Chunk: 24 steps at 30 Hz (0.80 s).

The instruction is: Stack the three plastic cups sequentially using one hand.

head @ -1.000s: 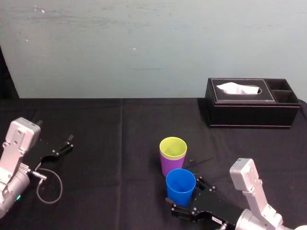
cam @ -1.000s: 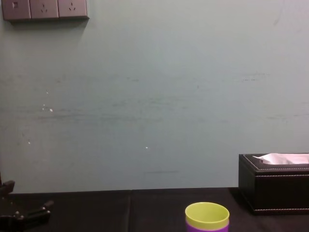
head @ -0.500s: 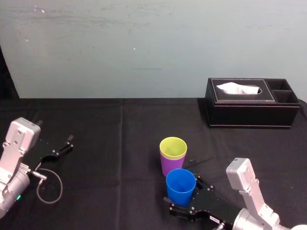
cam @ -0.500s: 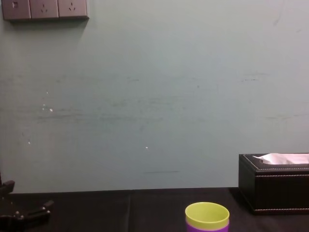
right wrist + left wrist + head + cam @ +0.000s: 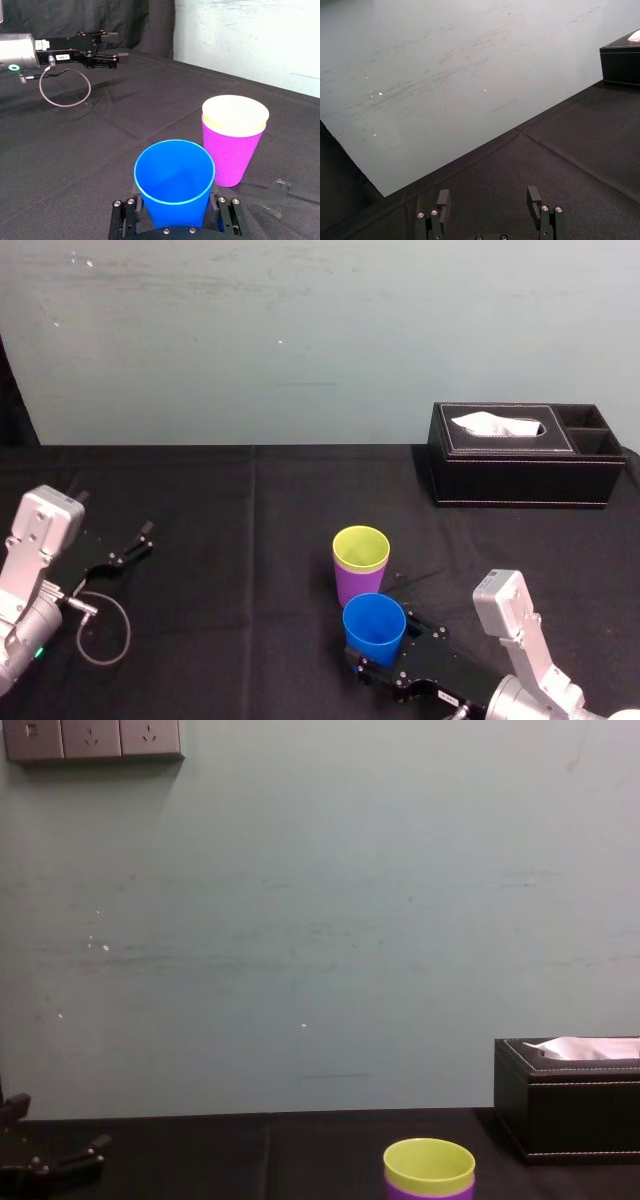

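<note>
The yellow-green cup (image 5: pixel 361 548) sits nested inside the purple cup (image 5: pixel 358 586), upright on the black table near its middle. Just in front of them stands the bright blue cup (image 5: pixel 374 625), upright. My right gripper (image 5: pixel 381 650) reaches in low from the front right, its two black fingers (image 5: pixel 122 220) pressed against the sides of the blue cup (image 5: pixel 175 180) near its base. In the right wrist view the purple cup (image 5: pixel 232 155) with the yellow-green cup (image 5: pixel 235 115) stands just beyond the blue one. My left gripper (image 5: pixel 490 200) rests open at the table's left side.
A black tissue box (image 5: pixel 525 455) stands at the back right near the wall. A loop of grey cable (image 5: pixel 105 630) lies by the left arm. The black cloth between the left arm and the cups is bare.
The right gripper's fingers have closed in on the blue cup, which has shifted slightly to the left. The nested purple and yellow-green cups and the left arm have stayed still.
</note>
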Available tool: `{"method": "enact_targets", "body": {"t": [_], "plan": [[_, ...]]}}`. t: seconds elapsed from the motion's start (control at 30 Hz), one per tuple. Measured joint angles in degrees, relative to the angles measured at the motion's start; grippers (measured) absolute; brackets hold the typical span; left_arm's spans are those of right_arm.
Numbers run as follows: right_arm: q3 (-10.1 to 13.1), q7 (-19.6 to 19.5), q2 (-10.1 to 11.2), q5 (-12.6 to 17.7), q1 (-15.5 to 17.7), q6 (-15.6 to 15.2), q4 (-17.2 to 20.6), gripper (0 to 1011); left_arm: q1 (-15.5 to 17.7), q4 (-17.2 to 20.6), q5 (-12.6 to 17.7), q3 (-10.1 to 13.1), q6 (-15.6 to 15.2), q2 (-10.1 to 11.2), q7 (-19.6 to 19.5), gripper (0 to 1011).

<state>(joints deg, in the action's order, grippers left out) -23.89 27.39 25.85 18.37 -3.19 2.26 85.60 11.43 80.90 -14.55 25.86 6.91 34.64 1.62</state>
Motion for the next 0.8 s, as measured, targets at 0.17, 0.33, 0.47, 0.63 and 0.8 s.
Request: {"method": "enact_targets", "body": {"t": [0.17, 0.33, 0.47, 0.63, 0.8], "plan": [[0.0, 0.0, 0.0, 0.0, 0.0, 0.0, 0.0, 723, 0.0, 0.0, 0.0, 0.0, 0.0, 0.0, 0.0, 1000], [0.0, 0.0, 0.0, 0.0, 0.0, 0.0, 0.0, 716, 0.0, 0.0, 0.0, 0.0, 0.0, 0.0, 0.0, 1000], [1.0, 0.1, 0.5, 1.4, 0.7, -0.5, 1.4, 716, 0.0, 0.0, 0.0, 0.0, 0.0, 0.0, 0.0, 1000], [2.0, 0.1, 1.3, 3.3, 1.2, -3.2, 3.8, 716, 0.0, 0.0, 0.0, 0.0, 0.0, 0.0, 0.0, 1000], [2.4, -0.2, 2.2, 4.3, 1.0, -6.1, 6.4, 716, 0.0, 0.0, 0.0, 0.0, 0.0, 0.0, 0.0, 1000]]}}
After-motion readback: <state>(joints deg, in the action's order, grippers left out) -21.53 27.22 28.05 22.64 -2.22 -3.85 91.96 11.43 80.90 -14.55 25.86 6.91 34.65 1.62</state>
